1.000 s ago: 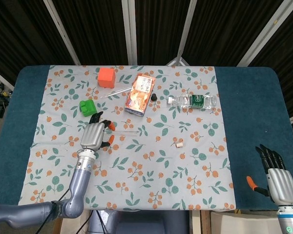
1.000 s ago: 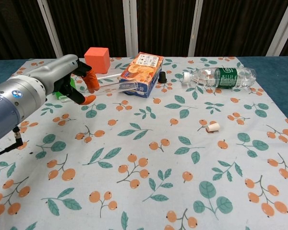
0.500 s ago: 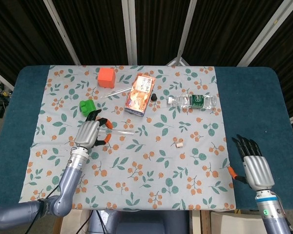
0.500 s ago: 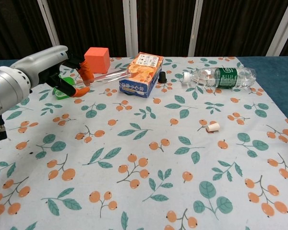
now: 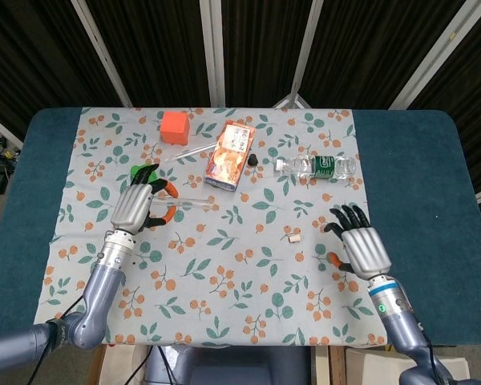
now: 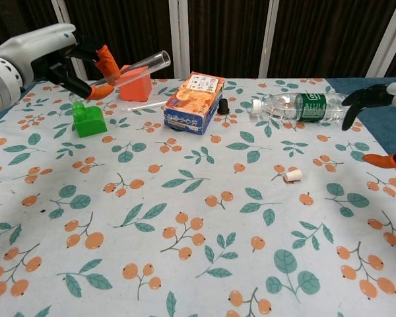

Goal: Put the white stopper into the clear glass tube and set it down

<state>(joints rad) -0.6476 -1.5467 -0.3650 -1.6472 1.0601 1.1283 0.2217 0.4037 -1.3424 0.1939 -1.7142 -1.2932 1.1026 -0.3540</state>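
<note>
The clear glass tube [image 6: 135,67] is lifted off the table, pinched in my left hand [image 6: 59,56] with its open end pointing right. From the head view the tube [image 5: 194,202] sticks out rightwards from the left hand [image 5: 136,207]. The white stopper [image 6: 292,176] lies on the floral cloth, right of centre; the head view shows the stopper [image 5: 293,237] just left of my right hand [image 5: 359,249]. That hand [image 6: 379,105] hovers with its fingers spread, holding nothing.
A green block [image 6: 89,121], an orange cube [image 6: 135,82], an orange carton [image 6: 195,101], a small black cap [image 6: 222,106] and a lying plastic bottle [image 6: 303,105] line the far half of the cloth. A thin pipette [image 5: 191,150] lies by the cube.
My left hand has raised the tube up and back to the left. My right hand has come in from the table's right edge toward the stopper.
</note>
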